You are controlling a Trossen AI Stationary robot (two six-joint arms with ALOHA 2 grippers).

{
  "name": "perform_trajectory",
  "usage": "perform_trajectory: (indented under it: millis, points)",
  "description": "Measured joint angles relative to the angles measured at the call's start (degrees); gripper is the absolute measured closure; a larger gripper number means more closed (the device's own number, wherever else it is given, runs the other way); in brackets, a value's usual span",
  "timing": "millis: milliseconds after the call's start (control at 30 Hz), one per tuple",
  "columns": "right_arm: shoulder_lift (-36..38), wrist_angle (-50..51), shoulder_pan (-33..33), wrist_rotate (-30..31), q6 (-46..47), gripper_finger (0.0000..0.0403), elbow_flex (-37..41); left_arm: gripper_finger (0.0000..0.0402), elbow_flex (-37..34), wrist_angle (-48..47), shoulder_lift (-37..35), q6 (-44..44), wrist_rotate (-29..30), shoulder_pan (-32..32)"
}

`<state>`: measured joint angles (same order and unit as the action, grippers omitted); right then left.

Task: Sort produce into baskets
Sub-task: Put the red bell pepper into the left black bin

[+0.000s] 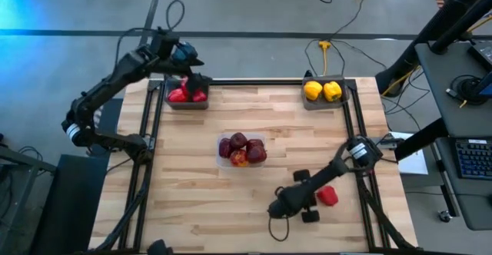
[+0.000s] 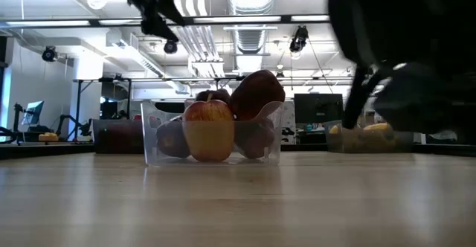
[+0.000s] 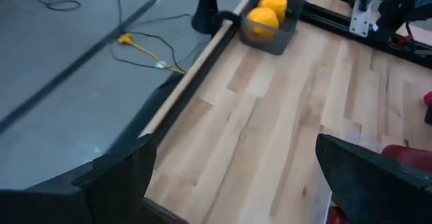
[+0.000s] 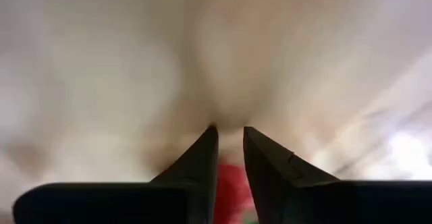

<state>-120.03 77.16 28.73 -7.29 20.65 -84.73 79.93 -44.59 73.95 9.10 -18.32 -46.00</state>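
2 yellow peppers; R hand empty near 1 red pepper; L hand open.

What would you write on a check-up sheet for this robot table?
surface: wooden table
job's things: red peppers in left tray; yellow peppers in right tray; apples in clear container; loose red pepper beside right arm
clutter: nothing seen
claws: left claw open, above left tray; right claw low over table
cables: yellow cable on floor
surroundings: desk with keyboard
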Motion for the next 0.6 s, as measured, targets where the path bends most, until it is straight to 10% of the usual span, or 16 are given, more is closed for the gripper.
perform_trajectory:
  millis: [400,600]
  points:
    - [3.72,13.27,-6.83,41.66,12.48,0.0324,-1.96,0.0014,13.39,-7.97,0.02,0.48,2.55,-0.89]
    - [18.28,10.73,-6.61,27.78,32.53,0.0319,1.64,0.0014,13.69,-8.01,0.07,-1.8,3.01,-0.88]
